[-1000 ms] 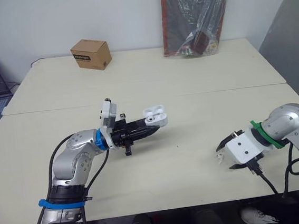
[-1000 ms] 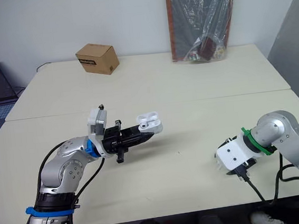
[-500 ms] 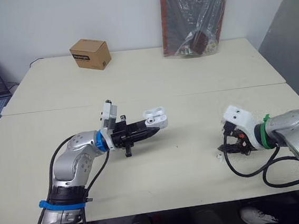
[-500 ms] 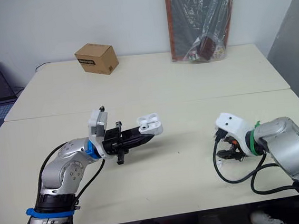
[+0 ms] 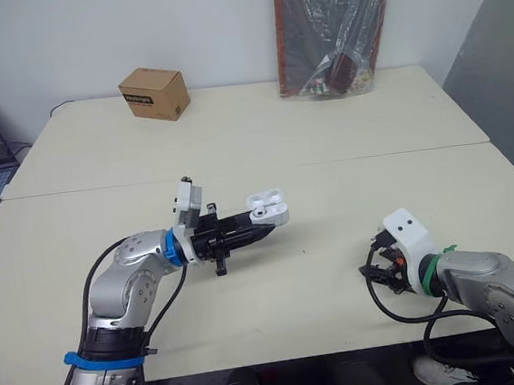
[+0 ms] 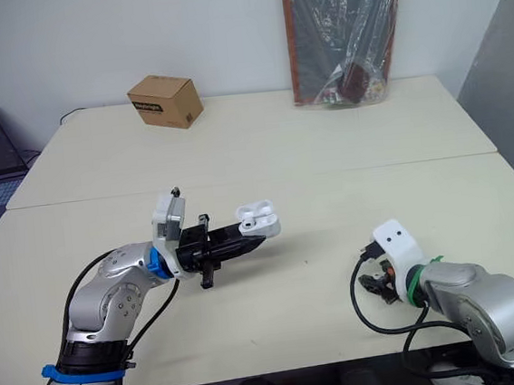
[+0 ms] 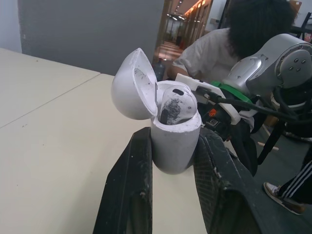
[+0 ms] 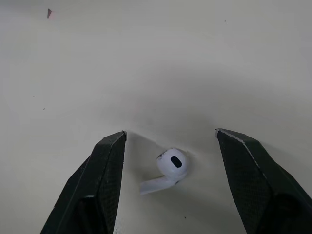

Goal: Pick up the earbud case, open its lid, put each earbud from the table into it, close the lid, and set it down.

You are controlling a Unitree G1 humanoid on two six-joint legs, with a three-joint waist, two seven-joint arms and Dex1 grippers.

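- Right gripper: fingers spread wide, straddling the loose earbud; its stem lies crosswise, toward one finger.
- It rests on the table, well right of the earbud case; right arm nearer.
- Left gripper clamps the case, lid open; left wrist view reveals a seated earbud inside.

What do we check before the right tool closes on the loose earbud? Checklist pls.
1. right tool open: ok.
2. loose earbud lying on the table between its fingers: ok.
3. left tool shut on the earbud case: ok.
4. lid open: ok.
5. seated earbud in the case: ok.
6. second slot free: cannot tell, hidden.
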